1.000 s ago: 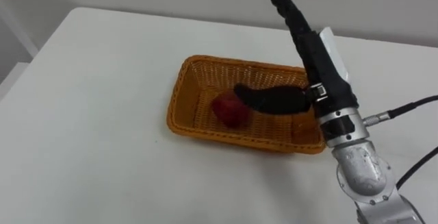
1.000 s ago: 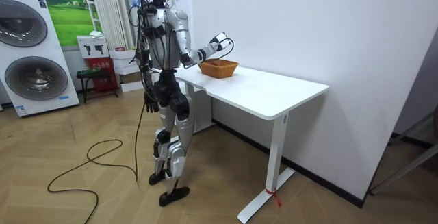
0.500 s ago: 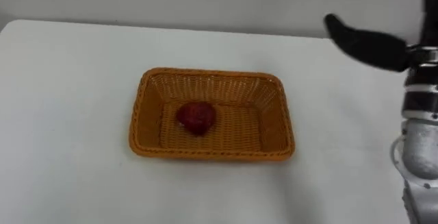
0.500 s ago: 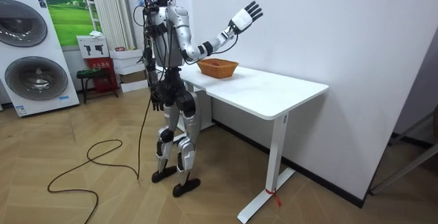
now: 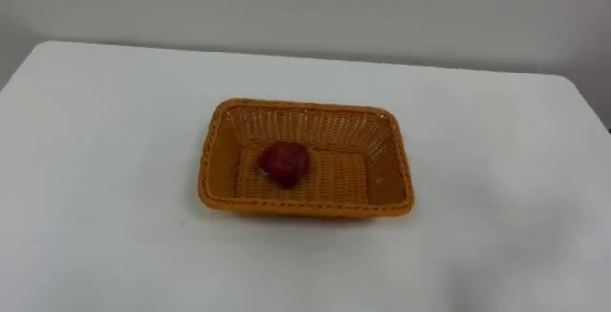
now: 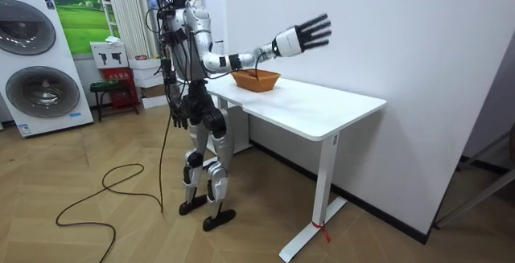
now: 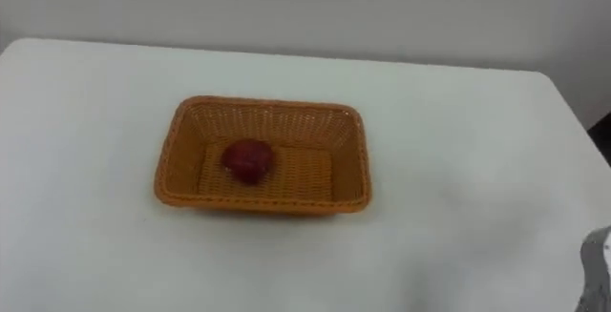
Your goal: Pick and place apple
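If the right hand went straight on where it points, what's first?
Nothing evident: the right hand is above the table, fingers aimed past the basket; perhaps the white wall, depth unclear.

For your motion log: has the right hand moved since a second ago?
Yes: the right hand has risen from the basket and is now open, well above it.

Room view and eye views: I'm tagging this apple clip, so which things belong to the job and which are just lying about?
Job: apple, lying in the basket; white table under it; right hand, open, high above the table; left hand, low by the hip.
Lying about: washing machine and stool, at the room view's left.
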### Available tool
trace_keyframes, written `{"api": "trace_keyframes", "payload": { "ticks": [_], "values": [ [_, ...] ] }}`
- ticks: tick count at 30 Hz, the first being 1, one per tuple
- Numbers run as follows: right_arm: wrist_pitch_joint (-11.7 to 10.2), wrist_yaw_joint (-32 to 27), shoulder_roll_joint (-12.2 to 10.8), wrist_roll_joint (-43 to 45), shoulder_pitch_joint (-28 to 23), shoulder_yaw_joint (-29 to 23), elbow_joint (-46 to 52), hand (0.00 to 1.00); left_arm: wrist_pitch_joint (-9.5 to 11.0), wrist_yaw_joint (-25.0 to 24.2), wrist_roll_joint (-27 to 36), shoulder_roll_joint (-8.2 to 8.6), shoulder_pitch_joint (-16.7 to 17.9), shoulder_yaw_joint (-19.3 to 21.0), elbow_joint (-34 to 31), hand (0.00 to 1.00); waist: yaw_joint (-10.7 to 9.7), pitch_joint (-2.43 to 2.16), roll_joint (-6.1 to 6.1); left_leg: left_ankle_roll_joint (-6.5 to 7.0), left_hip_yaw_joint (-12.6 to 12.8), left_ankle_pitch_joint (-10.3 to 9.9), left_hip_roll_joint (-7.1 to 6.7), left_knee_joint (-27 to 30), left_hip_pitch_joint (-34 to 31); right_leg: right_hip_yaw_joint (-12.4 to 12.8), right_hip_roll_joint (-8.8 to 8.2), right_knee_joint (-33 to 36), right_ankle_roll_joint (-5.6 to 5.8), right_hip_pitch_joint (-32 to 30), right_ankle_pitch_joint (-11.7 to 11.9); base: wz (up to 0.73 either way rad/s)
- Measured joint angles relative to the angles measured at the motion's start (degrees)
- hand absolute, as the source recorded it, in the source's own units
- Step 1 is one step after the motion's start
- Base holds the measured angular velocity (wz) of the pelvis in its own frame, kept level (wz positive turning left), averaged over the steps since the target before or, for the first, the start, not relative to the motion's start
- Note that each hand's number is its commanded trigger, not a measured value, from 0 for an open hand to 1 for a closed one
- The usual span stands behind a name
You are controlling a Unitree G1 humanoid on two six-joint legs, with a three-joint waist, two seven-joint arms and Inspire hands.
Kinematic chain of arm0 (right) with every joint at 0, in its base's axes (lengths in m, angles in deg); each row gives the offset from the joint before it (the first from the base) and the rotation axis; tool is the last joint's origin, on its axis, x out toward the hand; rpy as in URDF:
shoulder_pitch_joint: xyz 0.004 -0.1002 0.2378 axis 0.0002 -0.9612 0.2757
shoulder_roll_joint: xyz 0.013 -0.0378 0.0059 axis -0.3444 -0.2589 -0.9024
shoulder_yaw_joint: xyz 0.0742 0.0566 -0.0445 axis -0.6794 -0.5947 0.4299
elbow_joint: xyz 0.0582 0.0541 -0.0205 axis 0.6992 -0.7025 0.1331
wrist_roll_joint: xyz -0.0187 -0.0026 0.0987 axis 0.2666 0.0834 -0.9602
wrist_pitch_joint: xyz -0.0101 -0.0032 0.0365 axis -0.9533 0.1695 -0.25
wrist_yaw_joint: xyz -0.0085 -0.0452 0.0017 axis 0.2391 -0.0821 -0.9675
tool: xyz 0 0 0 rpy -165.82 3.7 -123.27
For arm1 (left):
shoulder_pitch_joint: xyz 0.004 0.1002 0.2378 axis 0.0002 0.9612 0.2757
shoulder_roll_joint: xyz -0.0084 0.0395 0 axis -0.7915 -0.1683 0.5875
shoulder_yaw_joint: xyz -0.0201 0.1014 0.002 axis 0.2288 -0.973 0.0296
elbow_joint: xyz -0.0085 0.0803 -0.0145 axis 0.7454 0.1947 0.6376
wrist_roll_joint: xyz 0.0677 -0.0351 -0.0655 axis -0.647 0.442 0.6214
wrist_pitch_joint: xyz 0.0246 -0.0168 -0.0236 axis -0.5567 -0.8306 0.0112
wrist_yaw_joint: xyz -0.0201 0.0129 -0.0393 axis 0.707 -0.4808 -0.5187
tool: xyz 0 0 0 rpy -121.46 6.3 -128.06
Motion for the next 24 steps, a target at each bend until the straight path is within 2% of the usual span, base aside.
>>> {"api": "trace_keyframes", "payload": {
  "ticks": [3,5,6,7,9,12,13,15,17,19,21,24],
  "values": [
    [1.39,-3.64,-0.27,-8.26,-1.34,-3.56,-5.59,0.00,-1.15,0.06,0.04,0.69,0.40,1.66,-0.29,0.00,-0.99,-0.22,1.55,-0.03,-0.09,0.06,-0.07,0.33,-0.56,0.11,0.01,0.03,0.00,-0.52,0.00,-0.01],
    [1.94,-5.14,-0.32,-12.86,-1.68,-5.07,-11.32,0.00,-1.95,0.09,0.03,0.63,0.86,3.20,-1.60,0.00,-1.86,-0.25,1.91,-0.13,-0.21,0.25,-0.06,0.38,-0.57,-0.07,0.01,0.06,-0.09,-0.49,-0.08,0.05],
    [2.20,-5.93,-0.41,-15.93,-1.86,-5.22,-15.35,0.00,-2.40,0.16,0.00,0.49,1.43,3.30,-2.94,0.00,-2.59,-0.27,1.75,-0.20,-0.31,0.34,-0.06,0.59,-0.60,0.10,0.00,0.37,-0.15,-0.59,-0.40,0.06],
    [3.15,-6.27,-0.74,-18.35,-2.19,-5.37,-18.72,0.00,-2.48,0.14,-0.09,0.48,1.87,3.31,-3.86,0.00,-2.75,-0.33,1.52,-0.23,-0.29,0.36,-0.11,0.70,-0.60,0.15,-0.08,1.05,-0.23,-0.81,-0.87,0.06],
    [3.45,-6.25,-1.77,-21.95,-3.23,-5.81,-22.75,0.00,-2.45,0.02,-0.52,0.48,2.01,3.34,-4.97,0.00,-3.04,-0.27,1.03,-0.24,-0.25,0.37,-0.17,0.78,-0.66,0.04,-0.19,1.56,-0.27,-0.94,-1.43,0.06],
    [3.49,-5.66,-3.86,-22.72,-4.13,-5.97,-31.43,0.00,-2.45,-0.29,-0.91,0.55,1.83,3.27,-6.18,0.00,-3.66,-0.20,0.13,-0.24,-0.25,0.37,-0.20,0.78,-0.74,-0.23,-0.29,1.73,-0.30,-0.98,-1.81,0.06],
    [3.50,-5.34,-4.46,-21.82,-4.48,-5.27,-34.80,0.00,-2.40,-0.41,-1.10,0.56,1.68,3.22,-6.16,0.00,-3.12,-0.06,0.30,-0.24,-0.15,0.37,-0.21,0.73,-0.70,-0.01,-0.27,1.71,-0.28,-1.03,-1.82,-0.04],
    [2.10,-4.43,-4.98,-19.57,-5.49,-4.74,-35.72,0.00,-2.39,-0.39,-1.06,0.66,1.67,3.23,-6.11,0.00,-2.84,-0.11,0.24,-0.24,0.26,0.36,-0.29,0.75,-0.49,0.47,-0.29,1.75,-0.23,-0.99,-1.83,-0.13],
    [1.87,-4.57,-4.94,-14.39,-5.89,-3.68,-36.93,0.00,-2.41,-0.37,-1.04,0.60,1.47,3.05,-6.34,0.00,-2.53,-0.09,0.26,-0.23,0.64,0.36,-0.32,0.76,-0.52,1.05,-0.21,1.77,-0.16,-1.22,-1.85,-0.10],
    [1.58,-4.91,-5.21,-5.78,-6.37,0.87,-38.66,0.00,-2.41,-0.33,-1.09,0.53,1.27,1.83,-6.26,0.00,-2.15,-0.16,0.30,-0.23,0.85,0.36,-0.31,0.77,-0.59,1.24,-0.16,1.75,-0.14,-1.37,-1.84,-0.04],
    [1.42,-4.71,-5.75,-0.47,-6.45,3.49,-40.24,0.00,-2.36,-0.33,-1.08,0.58,1.25,0.60,-6.35,0.00,-1.76,-0.17,0.28,-0.24,1.24,0.35,-0.26,0.69,-0.44,1.60,-0.06,1.70,-0.12,-1.38,-1.82,-0.06],
    [-0.05,-4.50,-6.89,5.62,-6.95,5.89,-43.23,0.00,-2.36,0.03,-1.08,0.72,1.31,0.41,-6.32,0.00,-0.65,-0.22,0.47,-0.26,1.41,0.29,-0.17,0.16,0.35,1.77,0.06,1.50,-0.12,-0.79,-1.80,-0.02]
  ]
}}
